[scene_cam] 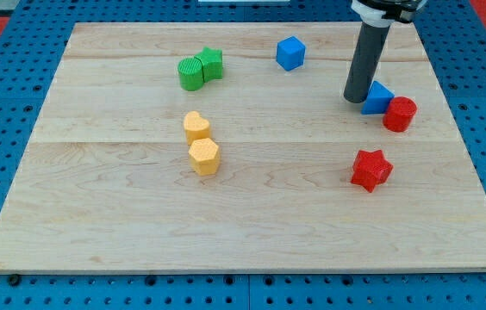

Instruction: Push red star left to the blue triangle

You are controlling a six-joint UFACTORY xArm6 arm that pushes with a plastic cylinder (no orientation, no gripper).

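Note:
The red star [370, 169] lies on the wooden board at the view's right, below centre. The blue triangle [378, 97] sits above it near the right edge, touching a red cylinder [400, 114] on its right. My tip [354, 99] rests on the board just left of the blue triangle, touching or nearly touching it. The tip is well above the red star, apart from it.
A blue cube [290, 52] sits near the view's top, left of the rod. Two green blocks [200, 69] touch each other at upper left. A yellow heart [196, 127] and a yellow hexagon [203, 157] touch at centre left. The board [252, 232] ends in blue pegboard.

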